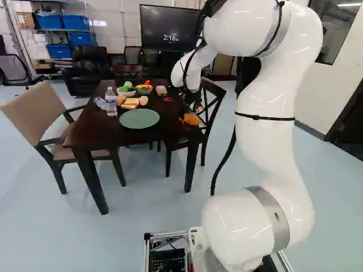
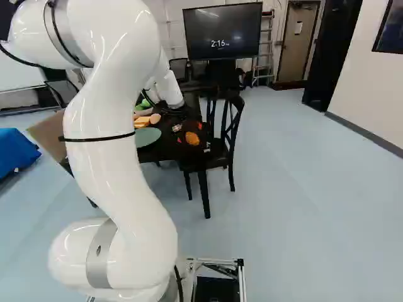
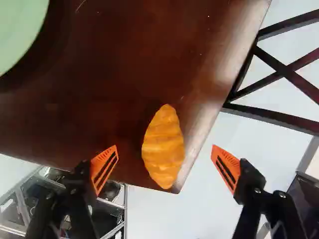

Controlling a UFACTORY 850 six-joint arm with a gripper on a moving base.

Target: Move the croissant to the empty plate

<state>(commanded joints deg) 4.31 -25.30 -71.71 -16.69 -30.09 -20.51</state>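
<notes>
Dark dining table (image 1: 85, 127), the largest object, extends away from the base. The white arm (image 1: 275, 113) rises from its near joint and reaches forward to the table's right side. A tan-backed armchair (image 1: 31, 113) stands along the left side; a dark chair with a crossed back (image 2: 233, 126) stands along the right. A wide black screen (image 1: 170, 28) stands beyond the far end.

The black gripper (image 2: 189, 133) is at the near right corner of the table. The green plate (image 1: 139, 118) lies on the tabletop, left of that corner. Beyond the plate are two bowls of colourful pieces, the left one (image 1: 126, 92) and the right one (image 1: 144, 90). A clear bottle (image 1: 111, 102) stands upright to the plate's far left.

The croissant (image 3: 163, 144), golden-orange, rests on the tabletop at the near right corner, close to the edge. In the wrist view, the claw is released: its two orange-padded fingers are spread wide, one to each side of the croissant, both apart from it.
</notes>
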